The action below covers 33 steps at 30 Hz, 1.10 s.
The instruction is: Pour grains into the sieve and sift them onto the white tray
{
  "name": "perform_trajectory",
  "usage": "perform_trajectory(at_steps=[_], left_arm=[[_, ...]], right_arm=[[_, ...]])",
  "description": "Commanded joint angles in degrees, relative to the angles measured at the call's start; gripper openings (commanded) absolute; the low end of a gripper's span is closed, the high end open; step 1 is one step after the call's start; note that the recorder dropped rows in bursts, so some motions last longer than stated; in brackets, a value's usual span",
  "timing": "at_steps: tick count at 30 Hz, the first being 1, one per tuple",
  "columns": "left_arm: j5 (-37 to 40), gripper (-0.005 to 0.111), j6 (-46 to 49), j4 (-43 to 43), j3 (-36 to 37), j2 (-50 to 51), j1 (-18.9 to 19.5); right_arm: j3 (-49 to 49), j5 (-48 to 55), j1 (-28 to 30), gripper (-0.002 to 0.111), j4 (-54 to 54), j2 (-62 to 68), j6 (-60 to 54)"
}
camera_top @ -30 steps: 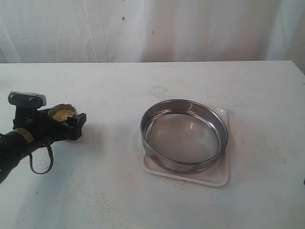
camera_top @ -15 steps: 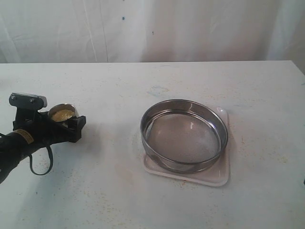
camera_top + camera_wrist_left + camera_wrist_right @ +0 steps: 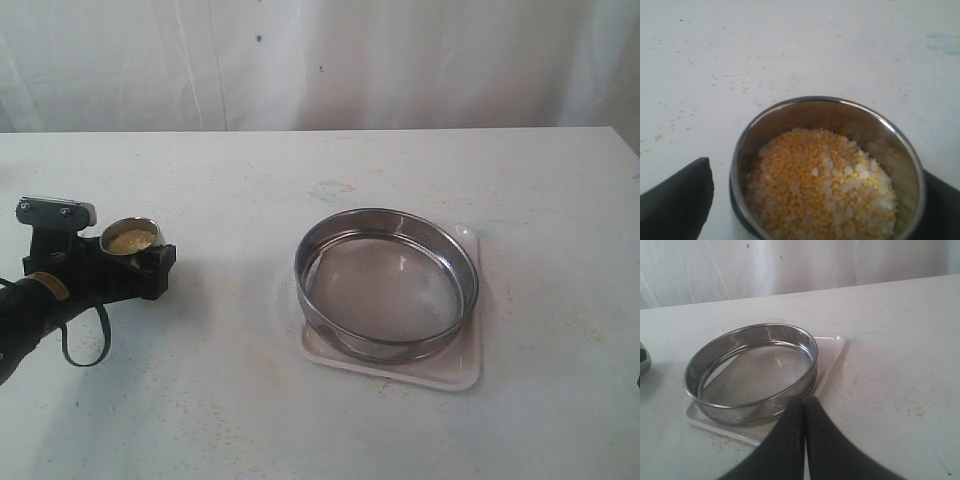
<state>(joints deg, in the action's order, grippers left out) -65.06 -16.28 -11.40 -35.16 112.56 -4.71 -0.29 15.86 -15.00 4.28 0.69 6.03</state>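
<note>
A small steel cup [image 3: 108, 231] holding golden-yellow and pale grains [image 3: 820, 185] stands on the table at the left. My left gripper [image 3: 150, 252] is open around it, and a strip of table shows between one black finger [image 3: 680, 200] and the cup wall [image 3: 790, 107]. The large round steel sieve [image 3: 385, 285] rests on the white tray [image 3: 440, 372] right of centre, its mesh bare. In the right wrist view my right gripper [image 3: 805, 401] is shut on nothing, well to the right of the sieve [image 3: 755, 370] and tray [image 3: 832, 347].
The white table [image 3: 320, 170] is sprinkled with stray yellow grains, thickest around the tray. A white curtain [image 3: 320, 60] hangs behind the table's far edge. The right arm is outside the exterior view.
My left gripper has sunk slightly around the cup, so more of the cup's rim shows above the near finger. The sieve and tray have not moved.
</note>
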Motion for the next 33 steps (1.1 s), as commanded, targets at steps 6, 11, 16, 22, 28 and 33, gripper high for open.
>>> perform_trajectory(at_steps=[6,11,16,22,28,33], left_arm=[[-4.07,0.094,-0.36,0.62,0.47,2.80,0.00],[-4.90,0.094,0.09,0.62,0.47,2.80,0.00],[-4.90,0.094,0.87,1.09,0.47,2.80,0.00],[-4.90,0.094,0.87,1.67,-0.79,2.80,0.00],[-4.01,0.094,0.87,1.20,-2.26,2.80,0.00],[-3.12,0.087,0.87,0.93,-2.26,2.80,0.00]], right_arm=[[0.29,-0.48,-0.31,0.000,0.08,-0.14,0.11],[0.29,-0.48,-0.31,0.000,0.08,-0.14,0.11],[0.29,-0.48,-0.31,0.000,0.08,-0.14,0.11],[0.29,-0.48,-0.31,0.000,0.08,-0.14,0.11],[0.29,-0.48,-0.31,0.000,0.08,-0.14,0.11],[0.29,-0.48,-0.31,0.000,0.08,-0.14,0.11]])
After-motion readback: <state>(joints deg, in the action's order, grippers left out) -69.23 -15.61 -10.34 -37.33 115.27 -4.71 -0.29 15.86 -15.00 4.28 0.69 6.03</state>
